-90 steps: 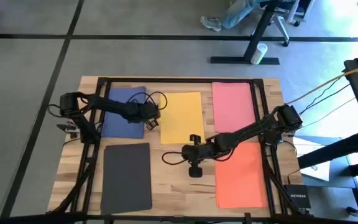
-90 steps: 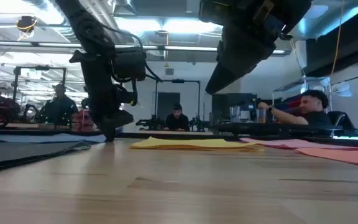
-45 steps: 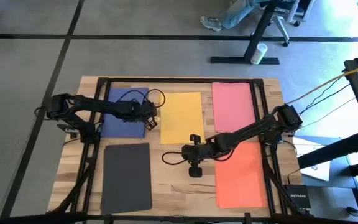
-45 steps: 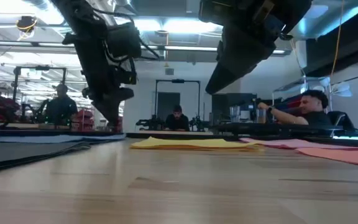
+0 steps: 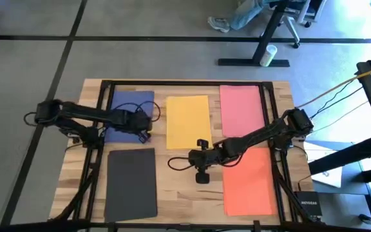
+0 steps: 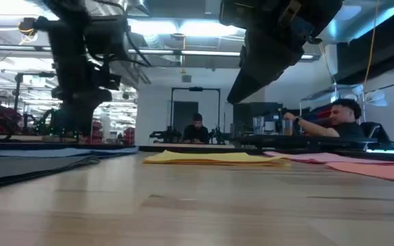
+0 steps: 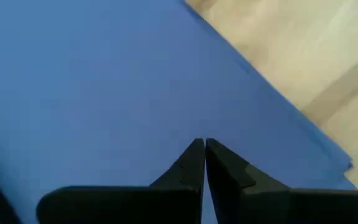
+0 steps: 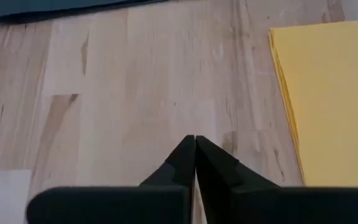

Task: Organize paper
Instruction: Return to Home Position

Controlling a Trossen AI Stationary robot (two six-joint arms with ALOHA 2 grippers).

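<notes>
With colours piled apart, I had the left gripper (image 7: 204, 144) closed, empty, above the blue paper (image 5: 129, 103); the right gripper (image 8: 195, 139) likewise, over bare table (image 5: 174, 193).

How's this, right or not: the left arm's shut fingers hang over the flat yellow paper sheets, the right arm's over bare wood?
Not quite. The left wrist view shows the left gripper over the flat navy blue paper sheets, not the yellow sheets. Its fingers are shut, and the right gripper is over the bare wooden table.
</notes>
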